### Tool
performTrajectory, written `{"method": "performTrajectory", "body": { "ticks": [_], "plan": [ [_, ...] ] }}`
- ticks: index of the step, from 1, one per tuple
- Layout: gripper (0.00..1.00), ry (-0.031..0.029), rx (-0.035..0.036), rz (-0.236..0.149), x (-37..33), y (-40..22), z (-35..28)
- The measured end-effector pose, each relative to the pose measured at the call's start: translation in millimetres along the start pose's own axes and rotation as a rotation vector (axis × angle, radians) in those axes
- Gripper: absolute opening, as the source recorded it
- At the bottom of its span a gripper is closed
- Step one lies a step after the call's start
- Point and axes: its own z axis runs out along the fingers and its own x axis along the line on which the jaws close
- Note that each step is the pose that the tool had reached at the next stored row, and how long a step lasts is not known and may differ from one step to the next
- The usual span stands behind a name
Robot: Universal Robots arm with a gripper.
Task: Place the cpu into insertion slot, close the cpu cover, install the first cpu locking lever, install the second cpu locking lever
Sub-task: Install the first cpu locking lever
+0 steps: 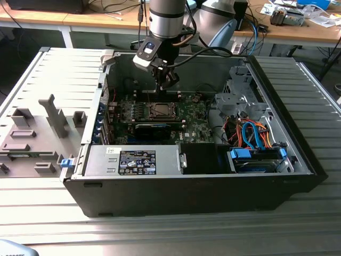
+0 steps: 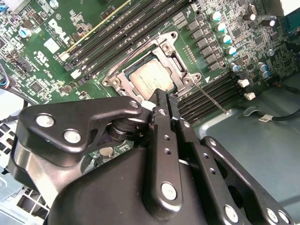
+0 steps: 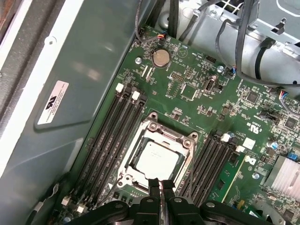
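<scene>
Black, bolt-studded metal gripper [image 2: 161, 95] hangs just over the socket, its two slim fingers [image 3: 153, 183] closed to a narrow gap, most likely on something; whether the tips touch the rim cannot be told. Beneath them the small square cpu [image 3: 157, 159], its top a matte silvery grey, sits flat in the dark, shiny-rimmed insertion slot [image 3: 125, 179]. The thin silver cpu cover [image 3: 186, 140], a windowed steel frame, lies down around it. A thin wire locking lever [image 2: 213, 99] angles out across long black memory slots [image 2: 220, 86]. In the exterior view the green motherboard [image 1: 192, 114] lies inside an open black computer case [image 1: 186, 197], with orange and blue cables [image 1: 250, 133] at the socket's three o'clock and a grey power supply [image 1: 133, 160] at six o'clock.
</scene>
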Motion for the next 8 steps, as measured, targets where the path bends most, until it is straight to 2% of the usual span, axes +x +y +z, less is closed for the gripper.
{"method": "performTrajectory", "body": {
  "ticks": [8],
  "plan": [
    [0.16, -0.0005, -0.0003, -0.019, 0.0, 0.0, 0.0]
  ]
}}
